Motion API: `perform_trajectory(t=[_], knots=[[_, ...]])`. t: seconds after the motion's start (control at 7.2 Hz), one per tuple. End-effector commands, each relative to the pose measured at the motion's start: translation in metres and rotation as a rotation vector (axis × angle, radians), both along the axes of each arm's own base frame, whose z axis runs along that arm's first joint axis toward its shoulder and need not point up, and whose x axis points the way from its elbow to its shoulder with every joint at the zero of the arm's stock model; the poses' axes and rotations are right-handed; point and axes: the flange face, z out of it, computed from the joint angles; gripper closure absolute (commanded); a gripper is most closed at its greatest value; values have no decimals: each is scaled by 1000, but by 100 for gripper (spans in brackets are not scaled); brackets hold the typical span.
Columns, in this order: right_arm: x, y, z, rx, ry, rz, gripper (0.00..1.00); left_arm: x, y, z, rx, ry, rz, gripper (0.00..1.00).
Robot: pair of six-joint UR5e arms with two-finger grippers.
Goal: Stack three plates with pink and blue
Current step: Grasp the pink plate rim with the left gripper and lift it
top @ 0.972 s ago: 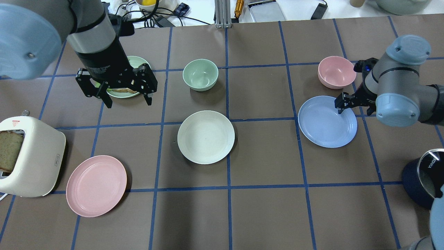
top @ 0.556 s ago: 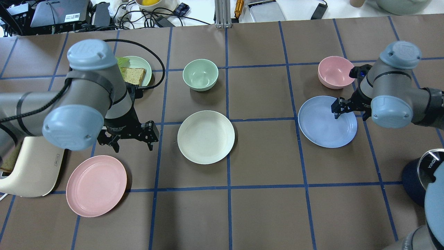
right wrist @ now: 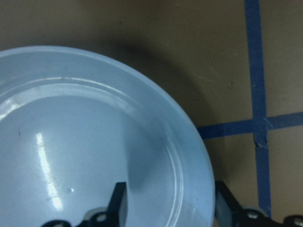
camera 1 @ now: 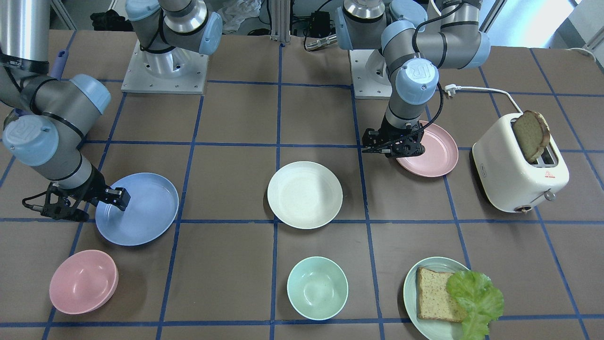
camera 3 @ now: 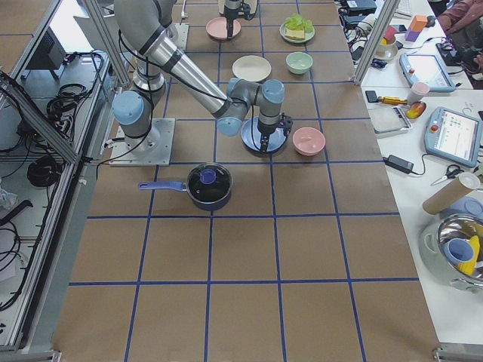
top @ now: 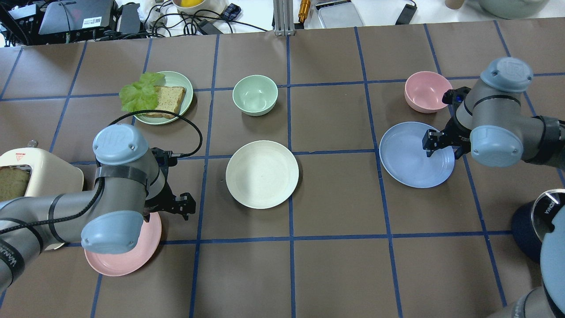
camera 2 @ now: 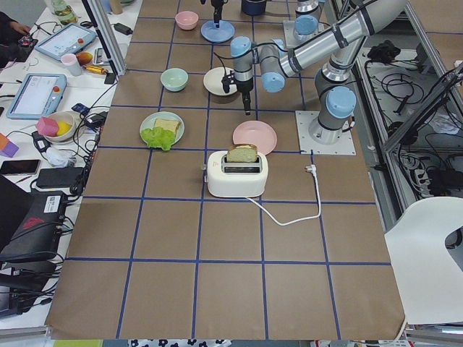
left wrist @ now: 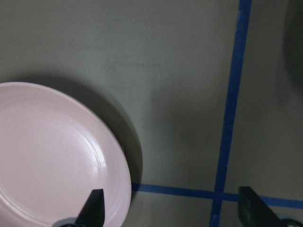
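Note:
The cream-white plate point(top: 262, 174) lies at the table's middle. The pale pink plate point(top: 132, 254) lies near the toaster, partly under my left arm. My left gripper point(top: 167, 208) is open and low over the pink plate's rim; in the left wrist view point(left wrist: 173, 213) one fingertip point(left wrist: 94, 208) is over the plate point(left wrist: 52, 161), the other over bare table. The light blue plate point(top: 410, 159) lies on the right. My right gripper point(top: 441, 145) is open and straddles its rim point(right wrist: 199, 156), one finger point(right wrist: 118, 198) inside, one outside.
A pink bowl point(top: 426, 90) sits just beyond the blue plate. A green bowl point(top: 255, 95) is beyond the cream plate. A mint plate point(top: 176, 81) holds bread and lettuce. A toaster point(top: 44, 172) with bread stands left. A dark pot point(top: 538, 225) stands at the right edge.
My left arm swung from over the mint plate toward me, bringing its open gripper down to the pink plate's rim. My right gripper shifted slightly along the blue plate's rim.

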Motion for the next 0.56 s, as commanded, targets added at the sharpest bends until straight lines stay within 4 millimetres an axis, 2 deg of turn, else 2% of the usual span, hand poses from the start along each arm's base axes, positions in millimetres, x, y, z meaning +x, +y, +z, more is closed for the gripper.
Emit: perform_trajectory(t=[0.0, 0.14, 0.28, 0.42], knots=[[5, 1, 3, -15, -28, 0, 76, 8, 23, -25, 4, 8, -47, 0], [6, 2, 3, -11, -28, 2, 86, 8, 28, -31, -12, 6, -47, 6], [8, 2, 4, -13, -28, 5, 92, 8, 33, -39, -25, 4, -47, 12], [9, 3, 10, -18, -24, 6, 93, 8, 32, -38, -27, 3, -53, 32]])
